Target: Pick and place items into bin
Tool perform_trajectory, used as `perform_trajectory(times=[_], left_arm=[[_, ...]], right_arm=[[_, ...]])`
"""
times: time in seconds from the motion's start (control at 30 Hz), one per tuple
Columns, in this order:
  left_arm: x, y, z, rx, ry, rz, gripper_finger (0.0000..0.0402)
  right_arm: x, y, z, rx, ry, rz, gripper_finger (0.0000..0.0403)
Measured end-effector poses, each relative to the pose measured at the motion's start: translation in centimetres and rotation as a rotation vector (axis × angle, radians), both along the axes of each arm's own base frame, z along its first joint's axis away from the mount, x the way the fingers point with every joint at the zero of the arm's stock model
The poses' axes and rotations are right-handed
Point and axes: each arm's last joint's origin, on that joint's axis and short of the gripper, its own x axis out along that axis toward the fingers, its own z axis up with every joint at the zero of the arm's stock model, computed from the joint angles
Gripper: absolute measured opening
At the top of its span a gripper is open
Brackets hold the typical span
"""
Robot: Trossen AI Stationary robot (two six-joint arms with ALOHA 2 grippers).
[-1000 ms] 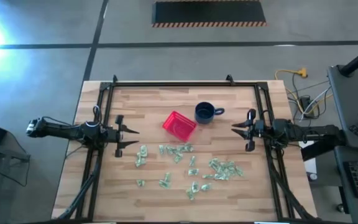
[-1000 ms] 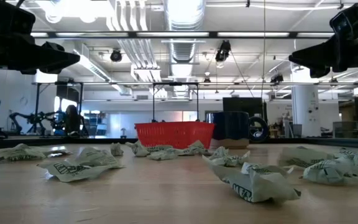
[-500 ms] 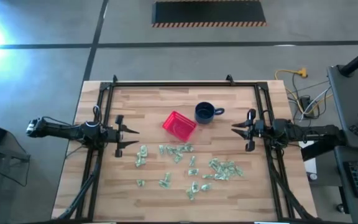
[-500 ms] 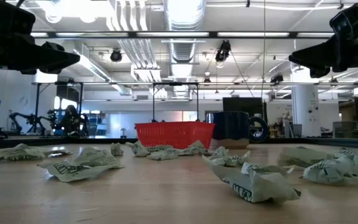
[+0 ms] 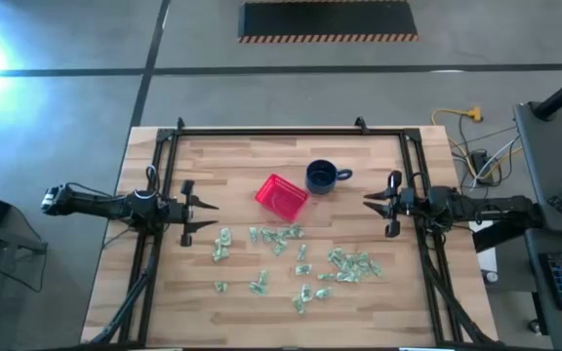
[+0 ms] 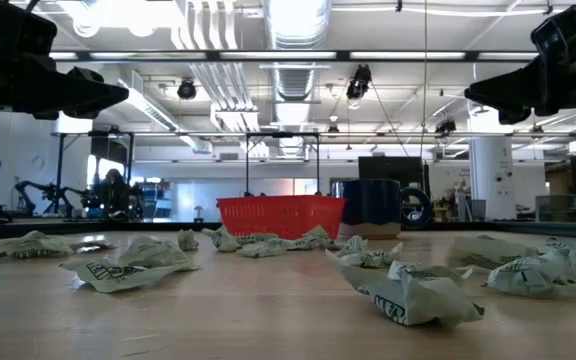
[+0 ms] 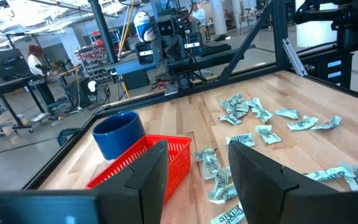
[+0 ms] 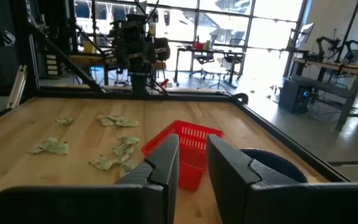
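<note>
Both arms parked at the table's sides, clear of the work. Left gripper (image 5: 208,214) hangs above the left edge, jaws spread, holding nothing; its wrist view shows the two fingers (image 7: 146,177) apart with some of the items in view between them. Right gripper (image 5: 371,204) sits above the right edge, also released and empty, with a narrower gap between its fingers (image 8: 163,163). The bin (image 5: 281,195) stands near the table's (image 5: 242,161) middle, turned at an angle to the edges, red mesh sides low. From above nothing shows inside it. The mug (image 5: 322,176) sits just beside the bin, on its far right side, apart from it as far as I can tell, handle pointing right. The items (image 5: 277,237) lie scattered on the near half of the table in front of the bin: one band close to it, a clump (image 5: 351,263) toward the right, a few strays (image 5: 220,286) nearer the front edge. All rest flat on the wood, well apart from either gripper.
</note>
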Motion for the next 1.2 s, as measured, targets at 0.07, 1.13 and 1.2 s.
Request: perform_trajectory(times=[0.07, 1.13, 1.2], left_arm=[[0.0, 0.0, 0.0, 0.000, 0.000, 0.000, 0.0154], [-0.1, 0.0, 2.6, -0.144, -0.269, -0.010, 0.0154], [-0.3, 0.0, 3.1, -0.146, -0.315, -0.008, 0.0154]], right_arm=[[0.0, 0.0, 0.0, -0.003, 0.000, 0.000, 0.0072], [0.2, 0.3, 1.2, 0.286, -0.151, 0.104, 0.0073], [0.3, 0.3, 1.1, 0.312, -0.136, 0.102, 0.0072]])
